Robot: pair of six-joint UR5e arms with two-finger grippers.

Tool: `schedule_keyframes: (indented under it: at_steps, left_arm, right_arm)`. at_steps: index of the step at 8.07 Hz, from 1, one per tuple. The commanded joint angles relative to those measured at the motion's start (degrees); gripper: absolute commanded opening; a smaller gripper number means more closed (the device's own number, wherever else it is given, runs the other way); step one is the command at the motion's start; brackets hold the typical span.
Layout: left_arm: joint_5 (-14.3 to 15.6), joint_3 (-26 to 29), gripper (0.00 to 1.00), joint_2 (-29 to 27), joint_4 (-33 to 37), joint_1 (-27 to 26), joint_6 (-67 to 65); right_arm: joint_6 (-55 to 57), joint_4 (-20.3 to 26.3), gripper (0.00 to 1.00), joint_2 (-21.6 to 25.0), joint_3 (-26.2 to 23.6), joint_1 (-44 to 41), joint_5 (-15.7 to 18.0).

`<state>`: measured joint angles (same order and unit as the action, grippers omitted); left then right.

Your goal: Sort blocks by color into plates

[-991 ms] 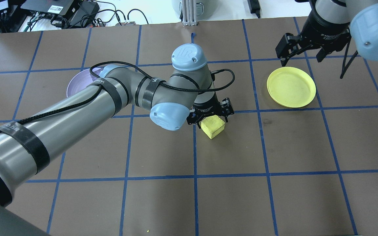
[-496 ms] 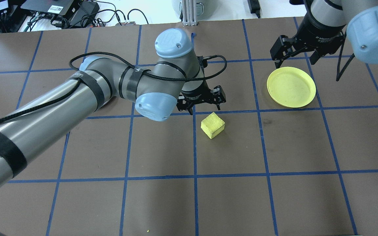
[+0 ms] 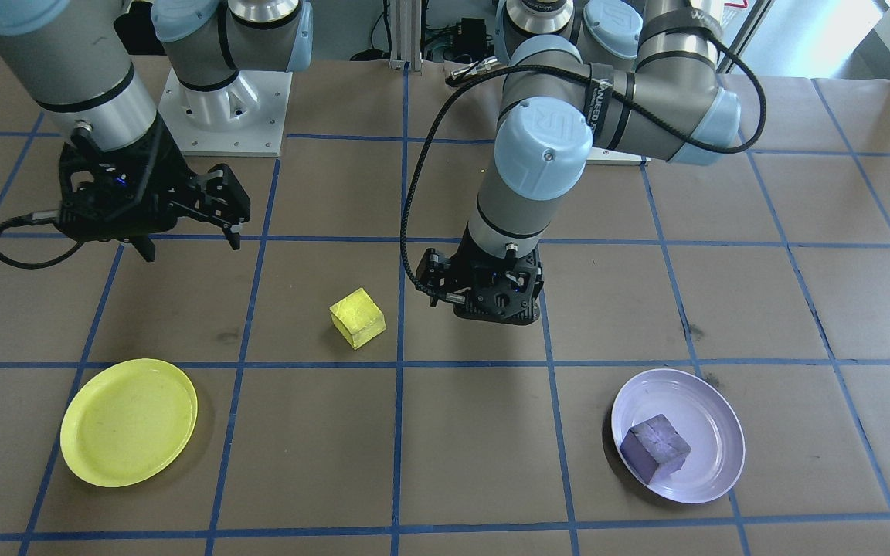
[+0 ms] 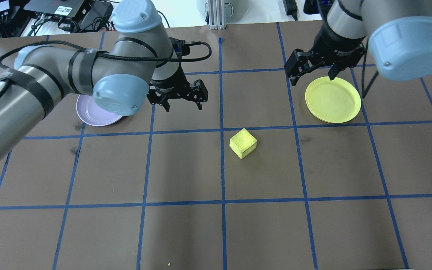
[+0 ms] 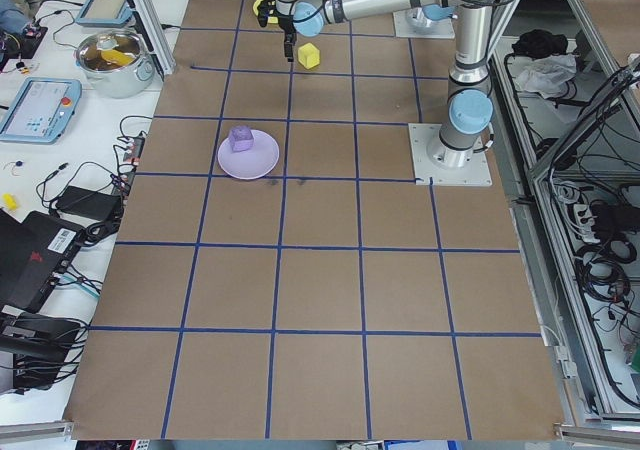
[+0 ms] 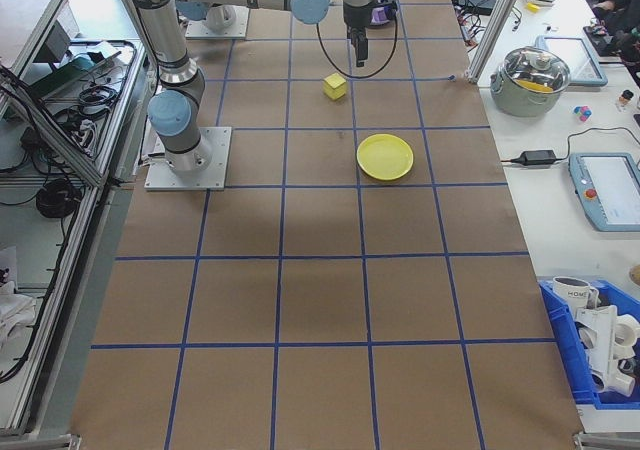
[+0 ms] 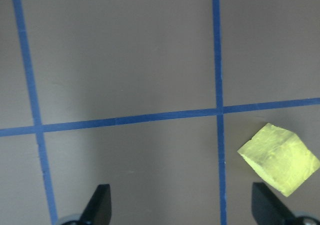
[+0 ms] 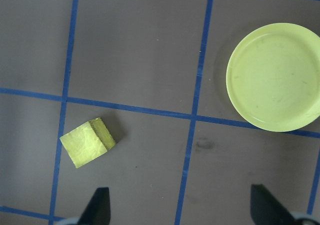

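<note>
Retreat is the change here: a second ago the left gripper (image 4: 181, 102) stood right over the small bright yellow cube (image 4: 243, 143); now it hangs up and away toward the pale lavender plate (image 4: 88, 112), fingers spread wide and holding nothing. The cube has not shifted — it rests alone on the brown paper-covered table (image 4: 216, 225), near the middle, just beside a crossing of blue tape lines. The right gripper (image 4: 311, 70), also open and empty, has drifted inward from the far edge of the round bright yellow plate (image 4: 333, 99), toward the cube.

That looks like a hand-off of the job: the purple cube (image 3: 654, 448) already lies in the lavender plate, so only the yellow cube is left, and the right arm seems set to fetch it.

The cube has no long axis. It sits flat but turned roughly diagonal to the tape grid, one corner pointing toward the robot.
</note>
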<state>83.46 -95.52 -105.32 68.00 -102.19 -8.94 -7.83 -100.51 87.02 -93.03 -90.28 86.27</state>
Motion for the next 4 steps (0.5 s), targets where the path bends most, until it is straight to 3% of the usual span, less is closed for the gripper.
schedule_keyframes:
  at_steps: [1, 4]
  left_arm:
    - [3.4, 0.6, 1.0, 3.6, 6.9, 2.6, 2.4]
    - [4.9, 2.2, 1.0, 4.9, 9.0, 2.8, 2.4]
  right_arm:
    - [-0.2, -2.2, 1.0, -4.8, -0.2, -8.9, 0.2]
    - [-5.2, -5.7, 1.0, -13.2, -0.2, -15.3, 0.8]
